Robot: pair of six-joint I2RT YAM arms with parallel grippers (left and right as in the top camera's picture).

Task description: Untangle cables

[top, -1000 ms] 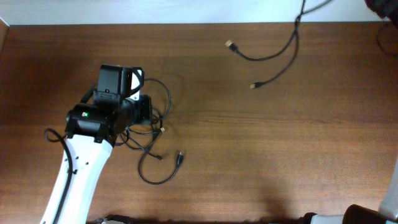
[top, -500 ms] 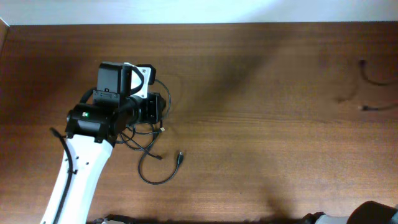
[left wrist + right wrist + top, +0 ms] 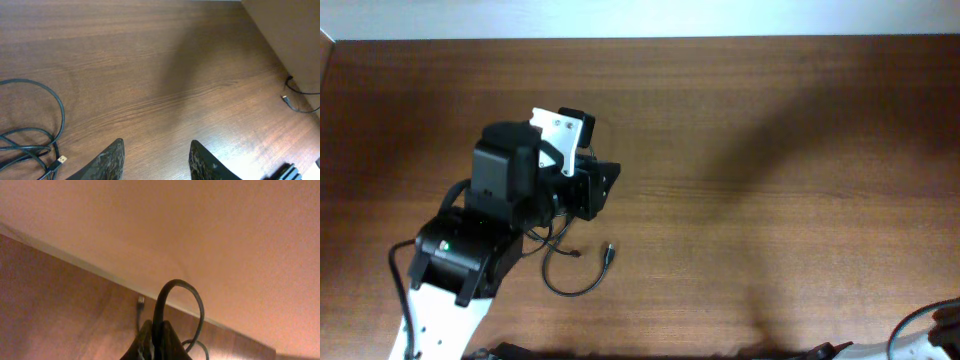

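Observation:
A tangle of thin black cables (image 3: 563, 268) lies on the wooden table, partly hidden under my left arm; one loop and a small plug (image 3: 610, 253) stick out below it. My left gripper (image 3: 603, 186) hovers just right of the tangle, open and empty. In the left wrist view the fingers (image 3: 157, 152) are spread over bare wood, with cable loops (image 3: 47, 107) and a metal-tipped plug (image 3: 61, 160) to their left. My right gripper (image 3: 159, 329) is shut on a black cable (image 3: 175, 282) that arches above the jaws; its plug end (image 3: 140, 300) hangs behind.
The held cable's ends hang far right by a pale wall or box (image 3: 290, 35). A pale wall (image 3: 200, 230) fills the right wrist view above the table edge. Part of the right arm (image 3: 935, 325) shows at the overhead view's bottom right corner.
The two cable strands at the top right were carried right and out of the overhead view. My left arm rose and swung right, its gripper now off the tangle.

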